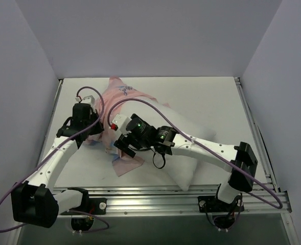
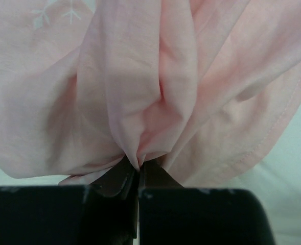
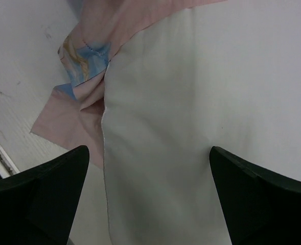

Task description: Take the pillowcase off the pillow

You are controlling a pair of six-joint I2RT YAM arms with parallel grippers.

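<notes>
While left fingers [image 2: 125, 179] clamp bunched pillowcase [image 2: 130, 92], right fingers [image 3: 48, 189] gape empty over white pillow [image 3: 191, 102]

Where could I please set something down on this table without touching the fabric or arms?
The table is bare on the far right, between the pillow and the right rail, and along the back wall. A smaller patch lies near left, beside the left arm. Around the pillowcase it is crowded.

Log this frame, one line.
left gripper: shut on pillowcase | right gripper: open over pillow | pillow: partly exposed
</notes>
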